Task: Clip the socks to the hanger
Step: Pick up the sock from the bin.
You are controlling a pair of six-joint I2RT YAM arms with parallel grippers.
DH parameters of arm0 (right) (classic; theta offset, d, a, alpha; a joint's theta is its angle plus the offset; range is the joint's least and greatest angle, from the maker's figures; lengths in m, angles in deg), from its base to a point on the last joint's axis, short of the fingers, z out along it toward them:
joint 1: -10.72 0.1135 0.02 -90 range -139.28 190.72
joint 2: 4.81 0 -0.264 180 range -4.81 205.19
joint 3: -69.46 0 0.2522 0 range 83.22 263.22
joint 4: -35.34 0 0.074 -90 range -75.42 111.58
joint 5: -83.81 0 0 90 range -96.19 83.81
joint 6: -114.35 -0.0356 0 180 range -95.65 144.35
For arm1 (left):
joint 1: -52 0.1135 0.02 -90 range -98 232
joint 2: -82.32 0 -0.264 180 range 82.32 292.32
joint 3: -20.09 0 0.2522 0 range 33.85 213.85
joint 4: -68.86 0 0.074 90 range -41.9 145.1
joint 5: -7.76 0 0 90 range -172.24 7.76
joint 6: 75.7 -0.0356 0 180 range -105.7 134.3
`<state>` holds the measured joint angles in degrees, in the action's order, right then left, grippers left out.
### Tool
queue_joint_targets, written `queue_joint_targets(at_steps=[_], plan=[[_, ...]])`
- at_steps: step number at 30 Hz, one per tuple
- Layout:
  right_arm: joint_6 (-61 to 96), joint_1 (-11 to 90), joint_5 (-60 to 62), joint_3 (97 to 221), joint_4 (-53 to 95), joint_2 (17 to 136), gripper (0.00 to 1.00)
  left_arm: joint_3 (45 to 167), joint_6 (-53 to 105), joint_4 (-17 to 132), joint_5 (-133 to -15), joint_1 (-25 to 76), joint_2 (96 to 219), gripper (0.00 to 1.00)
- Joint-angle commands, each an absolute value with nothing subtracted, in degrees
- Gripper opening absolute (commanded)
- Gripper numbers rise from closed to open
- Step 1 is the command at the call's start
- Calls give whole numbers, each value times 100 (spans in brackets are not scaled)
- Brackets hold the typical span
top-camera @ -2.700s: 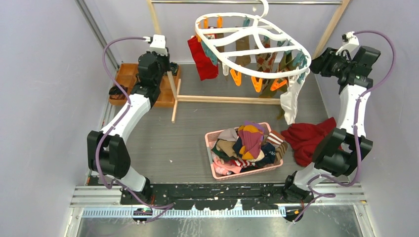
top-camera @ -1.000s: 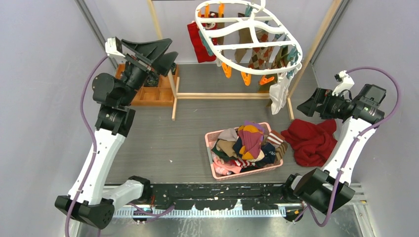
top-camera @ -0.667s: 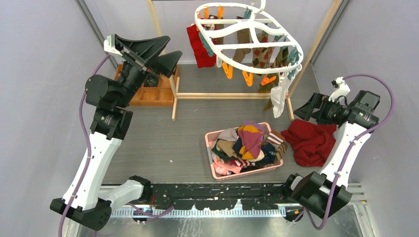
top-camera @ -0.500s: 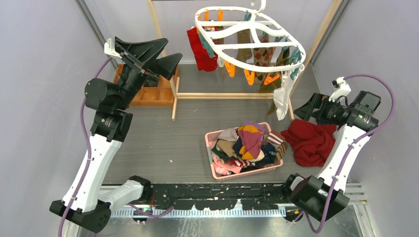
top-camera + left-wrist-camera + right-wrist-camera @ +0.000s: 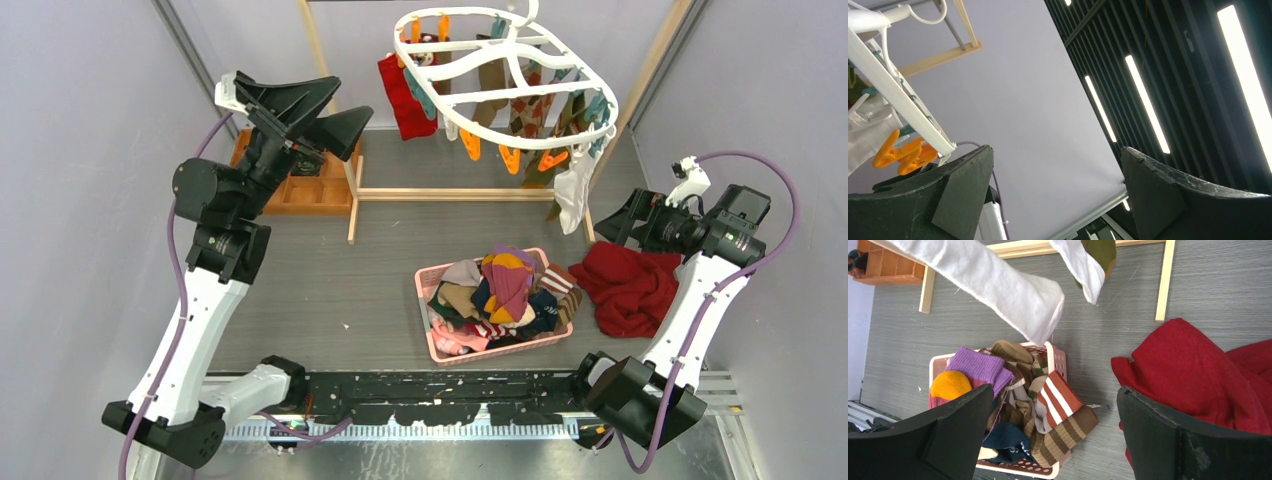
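Note:
The white oval hanger [image 5: 455, 17] hangs at the back with orange and teal pegs. Clipped to it are a red sock [image 5: 405, 95], argyle socks [image 5: 525, 110] and a white sock [image 5: 572, 195]. More socks [image 5: 505, 290] are heaped in a pink basket [image 5: 425, 300]. My left gripper [image 5: 352, 97] is raised left of the hanger, open and empty. In the left wrist view the left gripper [image 5: 1055, 149] faces the ceiling, with the hanger's frame [image 5: 893, 95] at the left. My right gripper [image 5: 612, 222] hovers open and empty right of the white sock [image 5: 1013, 290], by the back edge of the red cloth.
A plain red cloth [image 5: 630, 285] lies right of the basket, under my right arm. The wooden rack's base [image 5: 450, 197] runs across the floor behind the basket. An orange compartment tray [image 5: 300, 190] sits at the back left. Grey walls close both sides.
Since the oldest frame my left arm has risen from the tray and my right gripper has dropped away from the hanger's right side. Over the last second the hanger sways and both arms barely shift.

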<state>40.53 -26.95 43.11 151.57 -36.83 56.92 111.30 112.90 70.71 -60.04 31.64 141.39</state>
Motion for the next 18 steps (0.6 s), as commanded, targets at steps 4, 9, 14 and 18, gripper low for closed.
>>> queue_joint_targets(at_steps=[4,9,14,18], plan=[[4429,-2702,4300,15534,-4119,5526,100,11119,10658,6708,-5793,3099,14056,100],[5307,-2706,4384,16054,-5019,5444,100,10268,9737,6540,-5763,3108,13797,100],[6776,-2699,4445,16232,-6283,5315,100,9657,8469,6297,-5726,3108,13398,100],[8414,-2619,4825,16212,-7664,5450,100,9374,7666,5498,-5600,3100,13156,98]])
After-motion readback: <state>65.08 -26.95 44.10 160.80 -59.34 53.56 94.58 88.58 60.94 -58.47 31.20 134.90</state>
